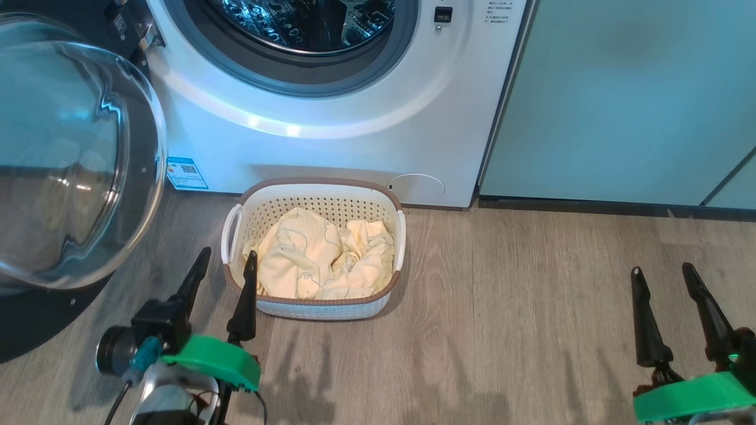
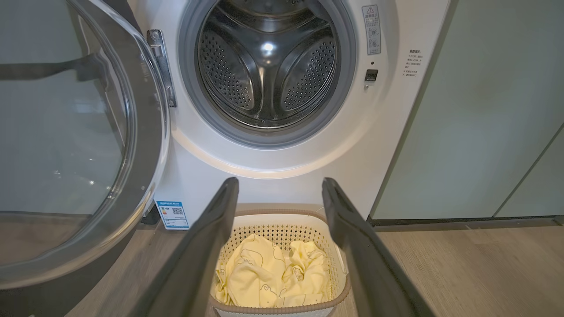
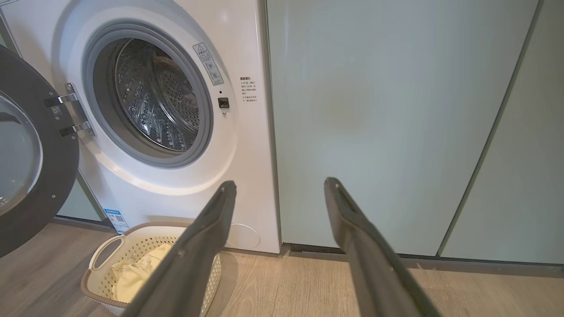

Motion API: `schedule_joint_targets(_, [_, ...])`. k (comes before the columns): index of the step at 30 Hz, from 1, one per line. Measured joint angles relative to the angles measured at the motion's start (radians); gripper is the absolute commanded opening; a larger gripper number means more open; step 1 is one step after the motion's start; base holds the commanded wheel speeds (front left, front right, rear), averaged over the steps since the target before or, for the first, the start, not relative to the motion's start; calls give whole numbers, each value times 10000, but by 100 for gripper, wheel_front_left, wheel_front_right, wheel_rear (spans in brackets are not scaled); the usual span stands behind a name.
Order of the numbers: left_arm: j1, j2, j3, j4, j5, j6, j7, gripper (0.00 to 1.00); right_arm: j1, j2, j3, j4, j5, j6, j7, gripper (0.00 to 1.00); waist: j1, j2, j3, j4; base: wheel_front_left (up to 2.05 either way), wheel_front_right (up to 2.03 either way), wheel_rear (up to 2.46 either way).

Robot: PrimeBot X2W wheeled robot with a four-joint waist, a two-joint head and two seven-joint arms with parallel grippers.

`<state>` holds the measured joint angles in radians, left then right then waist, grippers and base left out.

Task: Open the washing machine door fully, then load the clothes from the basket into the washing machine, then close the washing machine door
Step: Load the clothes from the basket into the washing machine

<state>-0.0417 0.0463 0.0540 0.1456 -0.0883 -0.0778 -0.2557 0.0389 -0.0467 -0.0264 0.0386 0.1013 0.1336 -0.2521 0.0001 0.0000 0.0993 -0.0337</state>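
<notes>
Looking down from the head camera, you have the washing machine door point(image 1: 82, 159) standing wide open at the left of the picture, with its clear glass bowl bulging toward you. Beside it the washing machine point(image 1: 366, 136) shows its grey-ringed mouth uncovered, and your left wrist camera looks straight into the perforated steel drum point(image 2: 266, 66). A blue sticker point(image 1: 186, 173) sits low on the machine's front, near the door's edge.

Your basket point(image 1: 322, 310) rests on the wood-look floor point(image 1: 502, 330) just in front of the machine, below the mouth. The clothes point(image 1: 319, 257) lie crumpled inside it, pale yellow and all within the rim.

Your left gripper point(image 1: 228, 254) hangs at the basket's near left corner, fingers spread wide with nothing between them. One fingertip overlaps the basket's rim in the head view, and you cannot tell whether it touches. From that wrist, the basket and clothes show between the two fingers.

Your right gripper point(image 1: 661, 270) is well apart to the right, over the floor before the pale green cabinets point(image 1: 620, 100), fingers likewise spread and holding nothing
</notes>
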Motion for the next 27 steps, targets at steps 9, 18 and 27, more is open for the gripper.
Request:
schedule_joint_targets(9, [11, 2, -48, 6, 0, -42, 0, 100, 10, 10, -10, 2, -2, 0, -2, 100, -1, 0, -37, -18, 143, -143, 0])
schedule_joint_targets(18, [-2, 2, -236, 6, 4, -44, 0, 100, 6, 12, -4, 0, -2, 0, -2, 100, 0, 0, -12, -24, 193, -193, 0])
schedule_joint_targets(27, [-27, 4, -244, 12, 6, -73, 0, 100, -21, 19, -4, 0, -2, 0, 0, 100, 0, 0, 15, -17, 81, -81, 0])
